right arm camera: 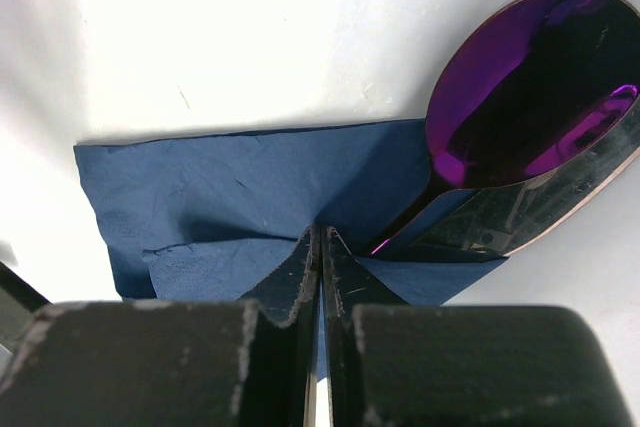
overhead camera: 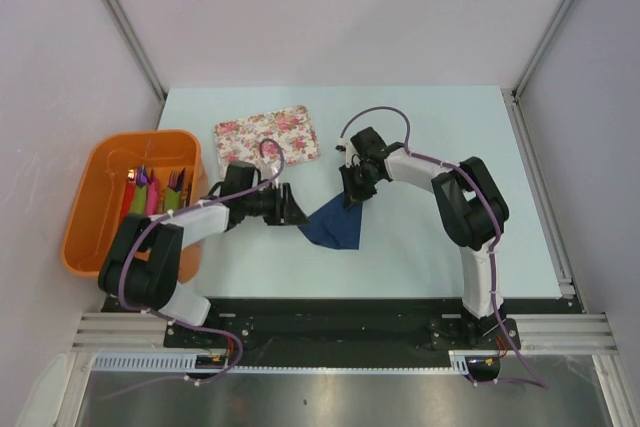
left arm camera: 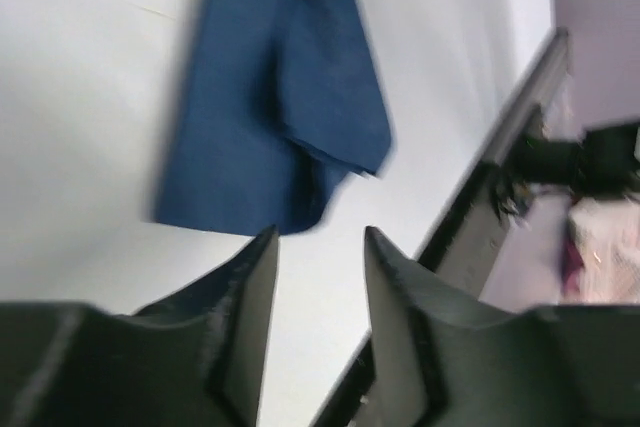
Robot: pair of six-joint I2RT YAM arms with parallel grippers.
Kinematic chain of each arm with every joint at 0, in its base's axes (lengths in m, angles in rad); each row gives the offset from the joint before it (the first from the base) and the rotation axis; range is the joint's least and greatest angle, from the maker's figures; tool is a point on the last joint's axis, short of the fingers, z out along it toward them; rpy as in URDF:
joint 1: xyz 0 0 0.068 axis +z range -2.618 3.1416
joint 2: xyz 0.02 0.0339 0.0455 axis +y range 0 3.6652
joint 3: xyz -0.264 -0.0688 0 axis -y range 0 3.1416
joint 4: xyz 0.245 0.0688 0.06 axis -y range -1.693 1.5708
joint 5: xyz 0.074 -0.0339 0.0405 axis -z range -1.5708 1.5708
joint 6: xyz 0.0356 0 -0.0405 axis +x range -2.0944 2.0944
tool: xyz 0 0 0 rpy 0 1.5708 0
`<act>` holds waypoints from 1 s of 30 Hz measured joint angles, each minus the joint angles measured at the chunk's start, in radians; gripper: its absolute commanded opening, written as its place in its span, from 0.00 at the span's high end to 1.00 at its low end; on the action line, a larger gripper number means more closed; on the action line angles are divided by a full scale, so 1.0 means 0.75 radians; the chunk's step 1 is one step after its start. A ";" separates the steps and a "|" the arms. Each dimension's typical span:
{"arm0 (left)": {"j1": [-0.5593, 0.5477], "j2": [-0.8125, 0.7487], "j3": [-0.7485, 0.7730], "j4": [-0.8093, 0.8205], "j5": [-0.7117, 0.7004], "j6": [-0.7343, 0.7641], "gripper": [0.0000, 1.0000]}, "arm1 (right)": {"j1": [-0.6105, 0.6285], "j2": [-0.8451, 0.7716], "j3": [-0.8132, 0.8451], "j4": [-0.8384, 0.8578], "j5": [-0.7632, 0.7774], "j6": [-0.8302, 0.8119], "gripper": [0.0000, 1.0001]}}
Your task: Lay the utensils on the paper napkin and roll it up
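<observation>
Right gripper [right arm camera: 320, 239]: my fingers pressed together, pinching the napkin [right arm camera: 220, 197] fold, lower centre; rolling step.
Left gripper [left arm camera: 318, 247]: fingers parted, holding nothing.
Spoon [right arm camera: 520, 77]: upper right; next, I judge, roll over it.

The table [overhead camera: 450, 127] is bare along its right edge and into the far right corner. The orange bin [overhead camera: 85, 209] blocks the left edge, and the floral tray [overhead camera: 268, 134] sits toward the far edge, left of centre. Mid-table, room around the paper napkin [overhead camera: 335, 229] is tight. The left gripper [overhead camera: 298, 212], fingers parted, is just left of it. The right gripper [overhead camera: 352, 200] pinches its far side, beside the purple spoon [right arm camera: 530, 87].
</observation>
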 measured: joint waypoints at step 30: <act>-0.283 0.417 -0.031 0.479 0.043 -0.208 0.87 | -0.001 0.001 0.002 -0.001 0.000 0.006 0.97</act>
